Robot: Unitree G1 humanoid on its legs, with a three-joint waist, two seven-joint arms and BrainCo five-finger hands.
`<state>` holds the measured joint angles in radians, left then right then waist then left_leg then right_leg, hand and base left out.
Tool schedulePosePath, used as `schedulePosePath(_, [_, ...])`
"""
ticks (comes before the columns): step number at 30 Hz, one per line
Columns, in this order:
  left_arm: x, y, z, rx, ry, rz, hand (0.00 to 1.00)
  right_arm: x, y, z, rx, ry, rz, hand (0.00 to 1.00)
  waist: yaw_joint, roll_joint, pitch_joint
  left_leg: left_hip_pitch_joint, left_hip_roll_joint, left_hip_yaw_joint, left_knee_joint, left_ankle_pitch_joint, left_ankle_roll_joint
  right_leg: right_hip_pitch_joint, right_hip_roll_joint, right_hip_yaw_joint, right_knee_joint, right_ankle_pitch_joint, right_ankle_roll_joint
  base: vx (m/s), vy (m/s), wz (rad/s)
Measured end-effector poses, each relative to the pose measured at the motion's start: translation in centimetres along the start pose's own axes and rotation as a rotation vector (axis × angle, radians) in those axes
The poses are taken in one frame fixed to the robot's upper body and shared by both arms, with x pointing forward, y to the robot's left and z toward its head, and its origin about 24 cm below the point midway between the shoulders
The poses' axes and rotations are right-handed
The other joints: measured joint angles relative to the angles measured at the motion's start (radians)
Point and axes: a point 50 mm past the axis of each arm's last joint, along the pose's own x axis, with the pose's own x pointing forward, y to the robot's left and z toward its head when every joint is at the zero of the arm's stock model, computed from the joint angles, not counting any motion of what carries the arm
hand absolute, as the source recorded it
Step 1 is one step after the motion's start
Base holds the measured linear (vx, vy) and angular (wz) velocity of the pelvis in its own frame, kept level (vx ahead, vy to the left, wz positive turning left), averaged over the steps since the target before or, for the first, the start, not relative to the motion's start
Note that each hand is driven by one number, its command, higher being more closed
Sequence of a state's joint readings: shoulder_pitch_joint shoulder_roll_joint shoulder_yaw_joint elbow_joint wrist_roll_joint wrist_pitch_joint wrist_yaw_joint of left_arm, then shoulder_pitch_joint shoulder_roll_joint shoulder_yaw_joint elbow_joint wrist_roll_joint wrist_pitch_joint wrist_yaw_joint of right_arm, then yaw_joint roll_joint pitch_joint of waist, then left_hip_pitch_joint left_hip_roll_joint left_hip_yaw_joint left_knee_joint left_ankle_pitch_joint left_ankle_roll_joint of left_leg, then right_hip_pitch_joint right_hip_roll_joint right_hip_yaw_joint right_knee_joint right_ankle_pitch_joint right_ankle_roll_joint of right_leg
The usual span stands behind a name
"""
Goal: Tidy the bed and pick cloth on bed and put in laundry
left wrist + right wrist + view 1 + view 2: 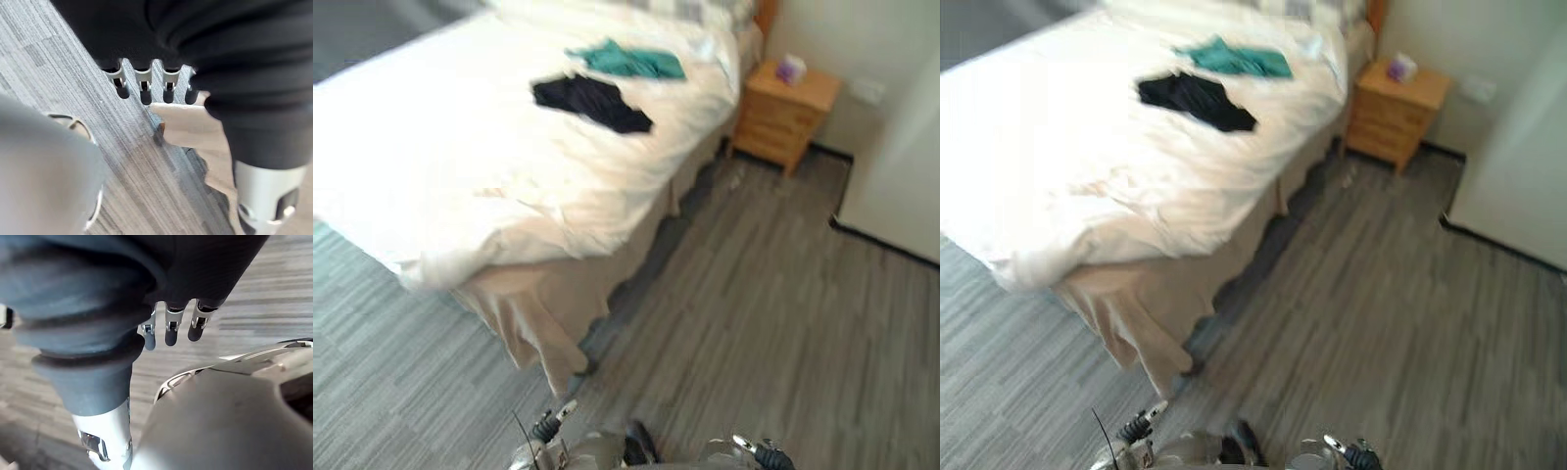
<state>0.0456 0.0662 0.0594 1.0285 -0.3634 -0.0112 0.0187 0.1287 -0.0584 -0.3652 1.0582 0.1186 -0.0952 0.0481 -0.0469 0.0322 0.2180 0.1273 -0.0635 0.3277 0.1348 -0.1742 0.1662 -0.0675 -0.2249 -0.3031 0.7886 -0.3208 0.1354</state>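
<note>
Cloth to collect: black cloth [592, 101] and teal cloth [631, 61] on the bed [431, 166], well away from me. Both look light and limp; I'd pinch a bunched fold. My left hand [145, 90] and right hand [171, 330] hang relaxed, empty.

The left hand [143, 88] hangs at the robot's side with its fingers [168, 84] loosely extended in a row and its thumb [264, 196] set apart. It holds nothing. The right hand [168, 330] is posed likewise: fingers [198, 323] relaxed, thumb [105, 435] apart, empty.
</note>
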Motion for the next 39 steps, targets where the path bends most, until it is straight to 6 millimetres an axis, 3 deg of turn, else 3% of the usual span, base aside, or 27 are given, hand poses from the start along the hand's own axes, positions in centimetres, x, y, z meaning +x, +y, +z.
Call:
schedulePosePath(1, [0.1,-0.2,0.2,0.007,-0.005,-0.008,0.00,0.0,0.0,0.0,0.007,-0.003,-0.003,0.00,0.000,-0.003,-0.001,0.004,-0.004,-0.042,-0.005,0.002,-0.003,-0.013,0.010,0.023,-0.073,0.001,0.001,0.42,-0.141,2.03])
schedulePosePath(3, [0.1,-0.6,0.3,0.007,-0.006,-0.035,0.00,-0.2,0.0,-0.6,0.042,0.003,-0.008,0.00,0.002,-0.015,-0.002,0.030,-0.025,-0.206,-0.018,0.003,-0.019,-0.034,0.037,0.204,-0.339,0.039,0.000,0.35,-0.155,2.12])
schedulePosePath(4, [0.1,-0.5,0.2,-0.004,-0.003,-0.031,0.00,-0.3,0.0,-0.7,0.046,0.007,-0.010,0.00,0.004,-0.017,-0.003,0.034,-0.027,-0.244,-0.014,0.000,-0.024,-0.033,0.045,0.253,-0.378,0.055,0.000,0.35,-0.195,1.92])
schedulePosePath(6, [-0.4,1.2,-1.2,-0.102,0.024,0.025,0.00,-0.4,0.4,-1.1,0.045,0.021,-0.002,0.00,0.013,-0.031,-0.011,0.059,-0.023,-0.305,-0.002,-0.019,-0.077,-0.014,0.059,0.330,-0.472,0.177,-0.011,0.31,-0.226,1.53])
schedulePosePath(7, [-0.6,1.8,-1.7,-0.134,0.031,0.045,0.00,-0.4,0.6,-1.2,0.044,0.025,0.004,0.00,0.016,-0.051,-0.017,0.065,-0.023,-0.305,0.004,-0.030,-0.096,-0.006,0.057,0.327,-0.496,0.234,-0.010,0.29,-0.263,1.12])
schedulePosePath(8, [-1.0,2.8,-2.2,-0.219,0.020,0.084,0.00,-0.3,0.8,-1.3,0.020,0.041,0.013,0.00,0.036,-0.067,-0.024,0.078,-0.019,-0.306,0.013,-0.050,-0.128,0.015,0.045,0.292,-0.514,0.255,0.023,0.28,-0.284,0.69])
schedulePosePath(9, [-1.2,2.7,-2.8,-0.264,0.015,0.090,0.00,-0.3,0.2,-1.0,-0.006,0.042,0.005,0.00,0.053,-0.038,-0.029,0.078,0.017,-0.307,0.024,-0.058,-0.153,0.052,0.067,0.260,-0.555,0.259,0.010,0.31,-0.330,0.55])
schedulePosePath(11, [-1.5,2.7,-3.6,-0.300,0.018,0.089,0.00,-0.1,0.0,-0.4,-0.014,0.035,0.002,0.00,0.059,-0.021,-0.037,0.081,0.052,-0.307,0.014,-0.054,-0.192,0.087,0.094,0.219,-0.618,0.275,-0.013,0.24,-0.278,0.42])
schedulePosePath(12, [-1.6,3.0,-3.9,-0.311,0.022,0.098,0.00,0.0,0.0,-0.2,-0.025,0.033,0.010,0.00,0.057,-0.016,-0.041,0.088,0.074,-0.302,0.000,-0.036,-0.221,0.127,0.108,0.183,-0.663,0.283,-0.025,0.16,-0.240,0.54])
schedulePosePath(15, [-1.6,3.1,-3.8,-0.311,0.012,0.102,0.00,0.0,0.1,-0.3,-0.027,0.053,0.018,0.00,0.054,-0.019,-0.040,0.073,0.094,-0.243,0.010,-0.013,-0.255,0.187,0.103,0.095,-0.700,0.284,-0.026,0.06,-0.166,0.83])
schedulePosePath(17, [-1.6,3.0,-3.6,-0.299,0.010,0.098,0.00,0.0,0.0,-0.4,-0.003,0.062,0.016,0.00,0.042,-0.015,-0.044,0.054,0.115,-0.121,0.016,-0.012,-0.257,0.209,0.096,0.024,-0.723,0.284,-0.026,-0.04,-0.100,1.13])
schedulePosePath(18, [-1.6,3.1,-3.5,-0.280,0.009,0.112,0.00,0.1,-0.2,-0.3,0.014,0.067,0.011,0.00,0.033,-0.012,-0.044,0.038,0.124,-0.047,0.007,0.003,-0.235,0.221,0.092,-0.020,-0.736,0.284,-0.026,-0.07,-0.037,0.86])
schedulePosePath(22, [-1.8,4.4,-3.4,-0.201,0.006,0.228,0.00,0.1,-0.1,-0.4,0.015,0.089,0.021,0.00,0.036,-0.009,-0.050,0.028,0.121,-0.051,-0.019,0.018,-0.217,0.240,0.103,-0.039,-0.785,0.300,-0.046,-0.09,-0.030,0.25])
schedulePosePath(23, [-1.8,5.1,-2.7,-0.185,-0.021,0.277,0.00,0.0,-0.1,-0.6,0.014,0.095,0.029,0.00,0.031,-0.008,-0.052,0.028,0.118,-0.049,-0.041,0.035,-0.229,0.238,0.106,-0.041,-0.797,0.307,-0.049,-0.07,-0.058,0.03])
schedulePosePath(25, [-1.9,6.3,0.3,-0.151,-0.141,0.349,0.00,-0.1,-0.2,-0.8,0.008,0.100,0.034,0.00,0.017,-0.009,-0.052,0.038,0.120,-0.047,-0.075,0.066,-0.245,0.235,0.113,-0.046,-0.804,0.315,-0.061,-0.06,-0.072,0.06])
schedulePosePath(27, [-2.6,9.1,6.6,-0.135,-0.371,0.455,0.00,-0.4,-0.9,-1.4,0.007,0.110,0.033,0.00,-0.001,0.001,-0.050,0.040,0.137,-0.042,-0.100,0.087,-0.278,0.229,0.131,-0.048,-0.810,0.317,-0.071,-0.14,-0.109,-0.01])
schedulePosePath(28, [-3.0,9.9,8.4,-0.132,-0.434,0.478,0.00,-0.5,-1.1,-1.7,0.006,0.114,0.027,0.00,-0.003,0.006,-0.049,0.038,0.144,-0.038,-0.102,0.088,-0.278,0.227,0.138,-0.048,-0.812,0.316,-0.079,-0.15,-0.133,-0.10])
schedulePosePath(30, [-5.2,12.1,15.9,-0.093,-0.683,0.546,0.00,-1.0,-2.2,-2.6,0.007,0.119,0.000,0.00,-0.010,0.025,-0.055,0.018,0.171,-0.028,-0.102,0.087,-0.286,0.219,0.167,-0.047,-0.833,0.320,-0.102,-0.09,-0.154,-0.10])
schedulePosePath(32, [-6.9,12.6,20.2,-0.055,-0.824,0.559,0.00,-1.3,-3.1,-2.8,0.001,0.107,-0.024,0.00,-0.026,0.035,-0.060,0.014,0.186,-0.020,-0.106,0.095,-0.296,0.219,0.181,-0.049,-0.848,0.326,-0.109,-0.03,-0.138,-0.03])
schedulePosePath(36, [-10.5,10.7,27.5,0.096,-1.081,0.544,0.00,-2.2,-4.8,-4.1,0.021,0.130,-0.077,0.00,-0.053,0.084,-0.074,0.030,0.205,-0.008,-0.139,0.129,-0.297,0.218,0.209,-0.045,-0.863,0.334,-0.130,0.05,-0.070,-0.03])
schedulePosePath(37, [-10.9,10.3,28.4,0.125,-1.111,0.540,0.00,-2.3,-4.8,-4.2,0.028,0.132,-0.078,0.00,-0.054,0.086,-0.076,0.032,0.209,-0.005,-0.139,0.135,-0.302,0.218,0.213,-0.042,-0.863,0.334,-0.131,0.09,-0.064,-0.19])
schedulePosePath(39, [-12.9,8.3,32.1,0.222,-1.226,0.517,0.00,-2.5,-4.6,-4.7,0.048,0.136,-0.082,0.00,-0.055,0.084,-0.076,0.047,0.223,0.019,-0.147,0.143,-0.304,0.217,0.230,-0.021,-0.862,0.334,-0.133,0.04,-0.055,-0.28])
